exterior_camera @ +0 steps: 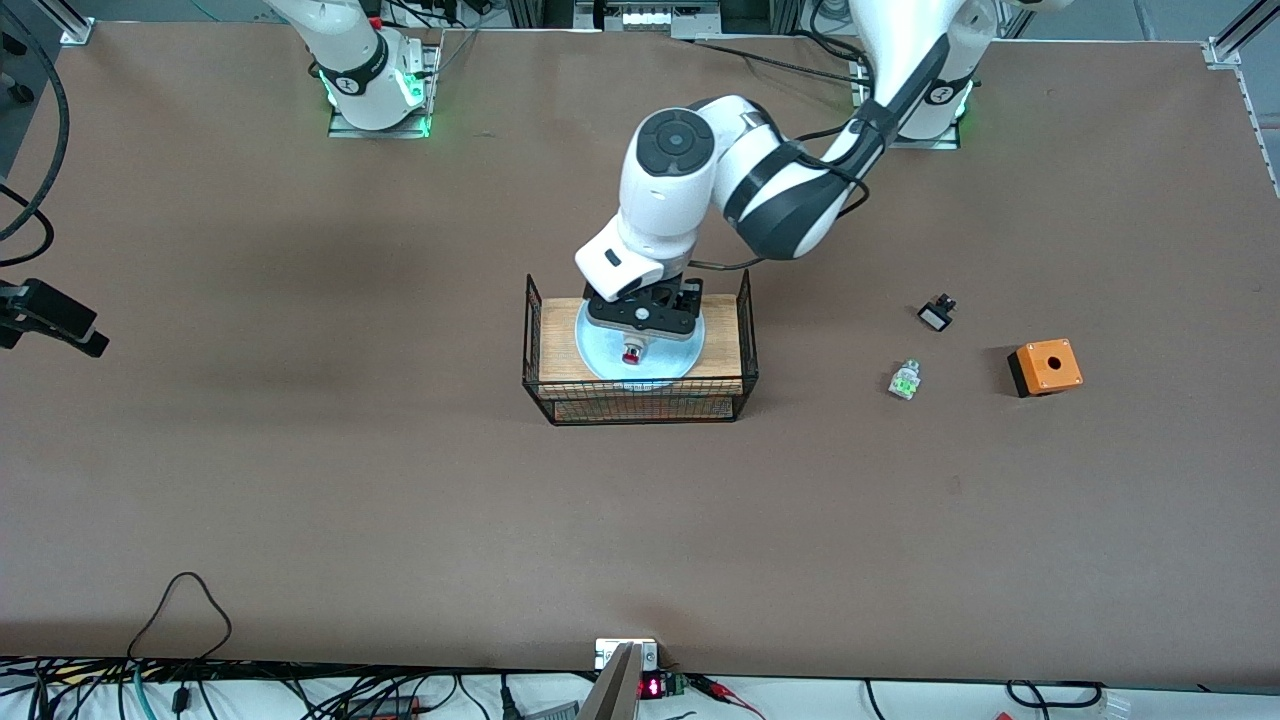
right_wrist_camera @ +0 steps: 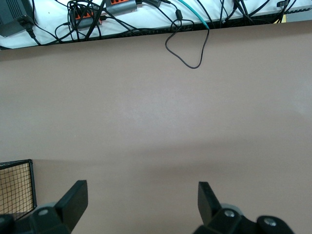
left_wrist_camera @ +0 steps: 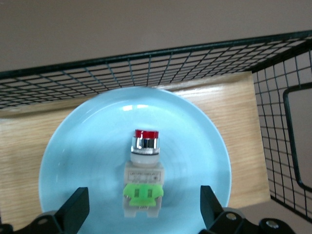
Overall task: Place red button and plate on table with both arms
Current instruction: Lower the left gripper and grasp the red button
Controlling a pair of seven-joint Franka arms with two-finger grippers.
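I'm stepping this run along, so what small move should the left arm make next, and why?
Probably lower the left gripper straight down: its open fingers straddle the red button lying on the plate, not yet touching it. The right gripper waits, open, over bare table.

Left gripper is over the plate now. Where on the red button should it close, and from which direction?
Likely from straight above, closing the open left gripper across the blocky white-and-green body of the red button, not the round cap. It lies flat on the plate, and its flat sides sit between the fingers.
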